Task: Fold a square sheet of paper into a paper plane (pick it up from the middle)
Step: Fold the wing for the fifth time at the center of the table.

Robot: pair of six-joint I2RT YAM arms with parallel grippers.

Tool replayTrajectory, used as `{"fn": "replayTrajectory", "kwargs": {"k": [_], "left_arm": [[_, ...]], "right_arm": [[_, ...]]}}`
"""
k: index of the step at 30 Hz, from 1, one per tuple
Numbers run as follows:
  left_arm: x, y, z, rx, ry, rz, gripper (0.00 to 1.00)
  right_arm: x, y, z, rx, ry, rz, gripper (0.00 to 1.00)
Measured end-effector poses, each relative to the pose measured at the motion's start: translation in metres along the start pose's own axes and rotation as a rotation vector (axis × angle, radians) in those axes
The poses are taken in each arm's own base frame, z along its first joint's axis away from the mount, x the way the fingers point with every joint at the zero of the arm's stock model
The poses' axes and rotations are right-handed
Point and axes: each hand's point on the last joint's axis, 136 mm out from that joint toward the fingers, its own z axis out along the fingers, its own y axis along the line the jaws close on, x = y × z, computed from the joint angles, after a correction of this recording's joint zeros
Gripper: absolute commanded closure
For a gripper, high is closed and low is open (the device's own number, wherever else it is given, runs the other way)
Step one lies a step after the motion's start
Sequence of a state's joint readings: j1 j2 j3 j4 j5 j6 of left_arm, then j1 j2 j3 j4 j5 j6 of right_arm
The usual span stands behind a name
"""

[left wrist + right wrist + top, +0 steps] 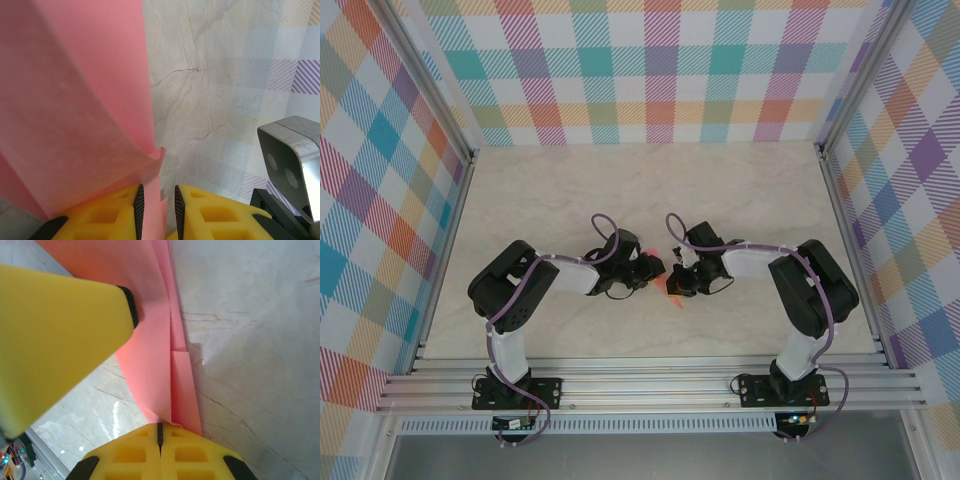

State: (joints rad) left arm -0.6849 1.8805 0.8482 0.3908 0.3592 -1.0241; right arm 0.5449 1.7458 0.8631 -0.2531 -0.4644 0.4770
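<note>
**Op:** Marble-look table [620,190], plaid walls [660,70] on three sides. Both arms reach in to mid-table, wrists almost nose to nose.

**Desk:** Grippers?

**Op:** Right gripper [160,432]: jaws flat together, clamped on the sheet of paper [150,340], and the pink runs straight out of the seam. Left gripper [156,192]: pads a little apart with the paper's edge standing in the gap. It lies against one pad, and a sliver of table shows at the other. I read that as straddling rather than a firm pinch. From the right wrist I see one left finger [60,330] with its black tip against the face of the sheet.

**Desk:** And the paper itself?

**Op:** Between the two grippers at table centre, held on edge rather than lying flat. It is no longer a plain square. There is a long crease up the middle, and a narrow flap is doubled over beside it. I can't tell whether its lower edge touches the table.

**Desk:** Step?

**Op:** Mid-fold, I judge. The lengthwise crease is in, and the paper tapers to a point by the right gripper, but there are no wings.

**Desk:** Next?

**Op:** The right gripper should keep its clamp as the anchor. The left needs to close properly on the free layer before swinging it over. The edges must line up along the crease before any pressing. The paper is thin, so pulling the arms apart would tear it or slip it out.
</note>
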Motion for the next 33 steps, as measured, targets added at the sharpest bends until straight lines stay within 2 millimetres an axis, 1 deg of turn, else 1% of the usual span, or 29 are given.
{"fn": "replayTrajectory", "kwargs": {"k": [2,4,7,10,14,20,27,33], "left_arm": [[0.0,0.0,0.0,0.0,0.0,0.0,0.75],[0.0,0.0,0.0,0.0,0.0,0.0,0.75],[0.0,0.0,0.0,0.0,0.0,0.0,0.75],[0.0,0.0,0.0,0.0,0.0,0.0,0.75],[0.0,0.0,0.0,0.0,0.0,0.0,0.75],[0.0,0.0,0.0,0.001,0.002,0.0,0.75],[0.0,0.0,0.0,0.001,0.002,0.0,0.75],[0.0,0.0,0.0,0.001,0.003,0.0,0.75]], "right_arm": [[0.0,0.002,-0.003,-0.006,-0.003,-0.012,0.86],[0.001,0.005,-0.009,-0.006,-0.012,-0.031,0.82],[0.001,0.01,-0.022,0.003,-0.037,-0.067,0.78],[0.002,0.008,-0.024,0.023,-0.037,-0.081,0.73],[0.004,0.004,-0.023,0.041,-0.029,-0.077,0.73],[0.003,-0.004,-0.014,0.067,0.004,-0.056,0.72],[-0.001,-0.006,-0.006,0.095,0.03,-0.073,0.73],[-0.001,-0.011,-0.004,0.154,0.026,-0.083,0.82]]}}
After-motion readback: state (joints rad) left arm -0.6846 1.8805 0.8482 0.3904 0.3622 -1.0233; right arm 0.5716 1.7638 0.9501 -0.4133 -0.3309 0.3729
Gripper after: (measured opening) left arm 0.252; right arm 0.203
